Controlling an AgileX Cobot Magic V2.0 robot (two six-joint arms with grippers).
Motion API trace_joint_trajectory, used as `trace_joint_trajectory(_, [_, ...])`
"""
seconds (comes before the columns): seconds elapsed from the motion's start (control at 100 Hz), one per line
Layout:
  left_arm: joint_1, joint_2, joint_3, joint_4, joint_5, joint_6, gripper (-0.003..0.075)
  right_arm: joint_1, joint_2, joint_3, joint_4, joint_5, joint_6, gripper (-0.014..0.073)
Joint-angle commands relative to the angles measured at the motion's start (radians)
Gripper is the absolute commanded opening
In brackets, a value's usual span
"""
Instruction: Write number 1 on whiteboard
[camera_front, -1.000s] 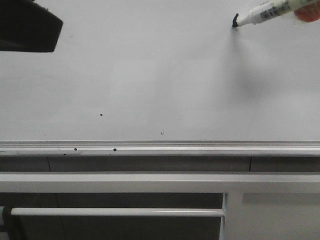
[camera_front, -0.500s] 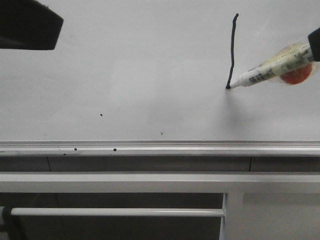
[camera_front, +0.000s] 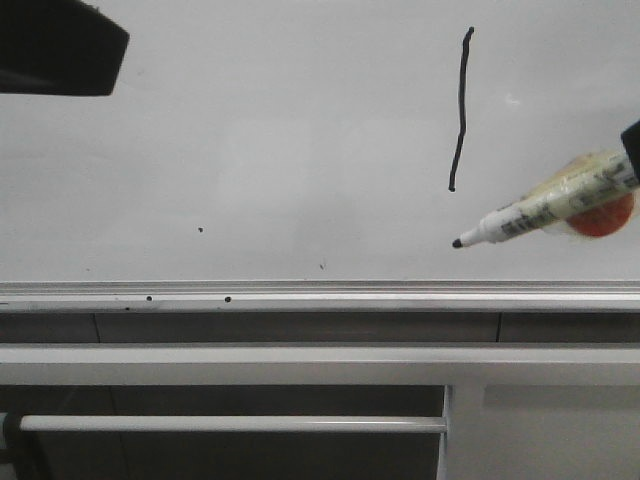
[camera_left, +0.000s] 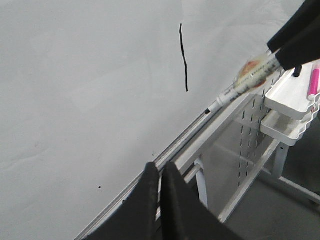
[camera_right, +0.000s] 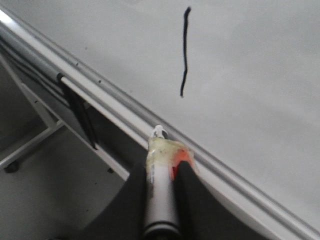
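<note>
At the upper left of the front view the dark left pincer (camera_front: 55, 50) is seen only as a cut-off black block; in its own wrist view its two fingers are pressed together on nothing, hanging over the board's lower edge. Across the middle, the large pale grey-white glossy whiteboard (camera_front: 300, 150) is marked by a few tiny black specks, and its silver aluminium rail (camera_front: 300, 297) runs along the lower edge. Right of centre, the number 1 (camera_front: 461, 108) is drawn as a thin, slightly wavy, nearly vertical black stroke high on the board, so the writing is judged complete. Further right, the white marker pen with a tape-wrapped barrel (camera_front: 545, 208) is pinched in the right pincer (camera_right: 162, 172), its black tip below the stroke's end and apparently lifted clear, though contact cannot be ruled out. What is left is judged to be only withdrawal. The right pincer is mostly cut off in the front view.
</note>
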Motion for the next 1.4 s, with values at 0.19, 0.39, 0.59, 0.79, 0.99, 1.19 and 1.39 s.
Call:
trace_joint_trajectory(0.19, [-0.008,0.015,-0.026,0.133,-0.211,0.077,0.0134,0.016,-0.008,-0.15,0.041,0.183,0.0,-0.0053])
trace_joint_trajectory(0.39, [-0.008,0.077,-0.026,0.152,-0.211,0.077,0.0424,0.016,0.016,-0.228,0.047,0.249,0.0,-0.0053])
trace_joint_trajectory(0.59, [-0.008,0.151,-0.042,0.201,-0.205,0.121,0.0419,0.016,0.108,-0.294,0.08,0.299,0.0,-0.0053])
trace_joint_trajectory(0.79, [-0.008,0.231,-0.091,0.206,-0.095,0.136,0.0419,0.064,0.165,-0.342,0.128,0.269,-0.002,-0.0053])
trace_joint_trajectory(0.99, [-0.008,0.274,-0.11,0.23,-0.068,0.136,0.0419,0.176,0.196,-0.342,0.144,0.189,-0.002,-0.0052])
trace_joint_trajectory(1.19, [-0.008,0.293,-0.11,0.23,-0.049,0.136,0.0419,0.225,0.203,-0.342,0.146,0.124,0.0,-0.0051])
trace_joint_trajectory(1.39, [-0.008,0.293,-0.11,0.23,-0.031,0.136,0.0419,0.225,0.203,-0.342,0.146,0.124,0.0,-0.0051])
